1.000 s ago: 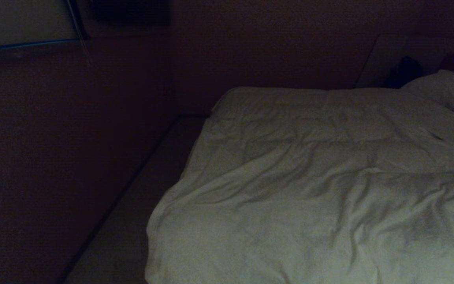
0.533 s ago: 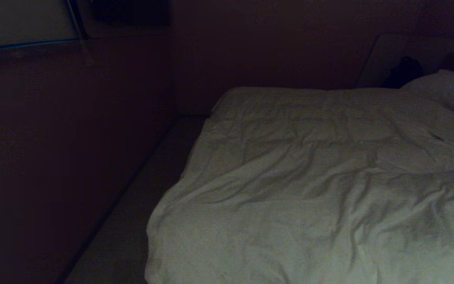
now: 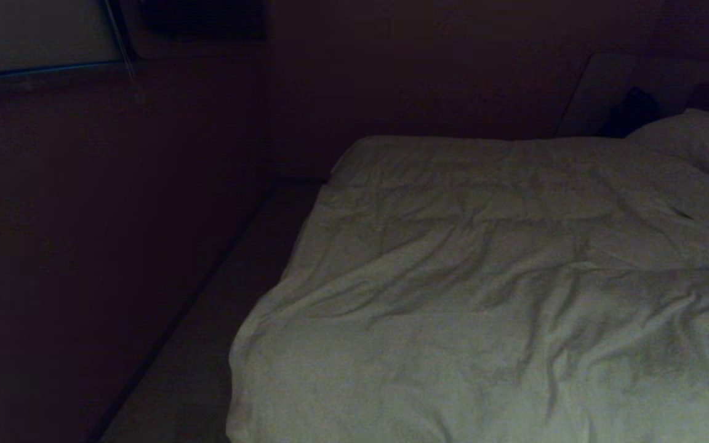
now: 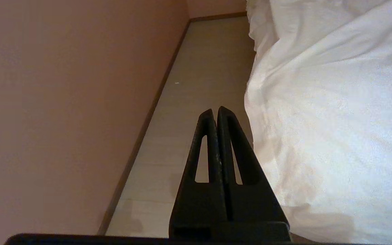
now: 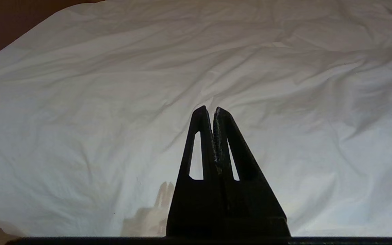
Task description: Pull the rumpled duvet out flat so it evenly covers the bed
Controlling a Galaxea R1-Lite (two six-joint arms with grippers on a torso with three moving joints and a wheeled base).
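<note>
The white duvet (image 3: 490,295) lies creased over the bed and fills the right half of the head view; its left edge hangs down toward the floor. No bare part of the bed shows under it. Neither arm appears in the head view. In the left wrist view my left gripper (image 4: 215,109) is shut and empty, hanging over the floor just beside the duvet's (image 4: 332,112) drooping side. In the right wrist view my right gripper (image 5: 209,108) is shut and empty above the duvet's (image 5: 114,102) wrinkled top.
A white pillow (image 3: 699,138) rests at the far right, with a dark object (image 3: 631,111) behind it. A strip of pale floor (image 3: 207,344) runs between the duvet's side and the wall (image 3: 114,246), which has a dark skirting board (image 4: 138,143).
</note>
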